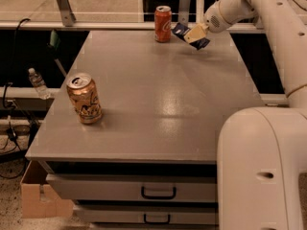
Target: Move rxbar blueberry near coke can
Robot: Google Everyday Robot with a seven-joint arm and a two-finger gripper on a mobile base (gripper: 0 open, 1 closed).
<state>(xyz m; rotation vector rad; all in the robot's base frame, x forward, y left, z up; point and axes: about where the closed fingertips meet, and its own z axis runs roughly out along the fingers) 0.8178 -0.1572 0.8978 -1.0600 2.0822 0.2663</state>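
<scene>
The red-orange coke can (162, 24) stands upright at the far edge of the grey table (153, 95). My gripper (194, 34) is just to the right of the can, a little above the table top. It is shut on the rxbar blueberry (186, 34), a dark navy wrapper that sticks out tilted on both sides of the tan fingers (196, 32). The bar's left end is close to the can but apart from it.
A tan-gold patterned can (84, 98) stands upright near the table's left front. My white arm and base (261, 166) fill the right side. Drawers (158, 191) sit under the table top. A cardboard box (38, 195) and a water bottle (36, 83) are on the left.
</scene>
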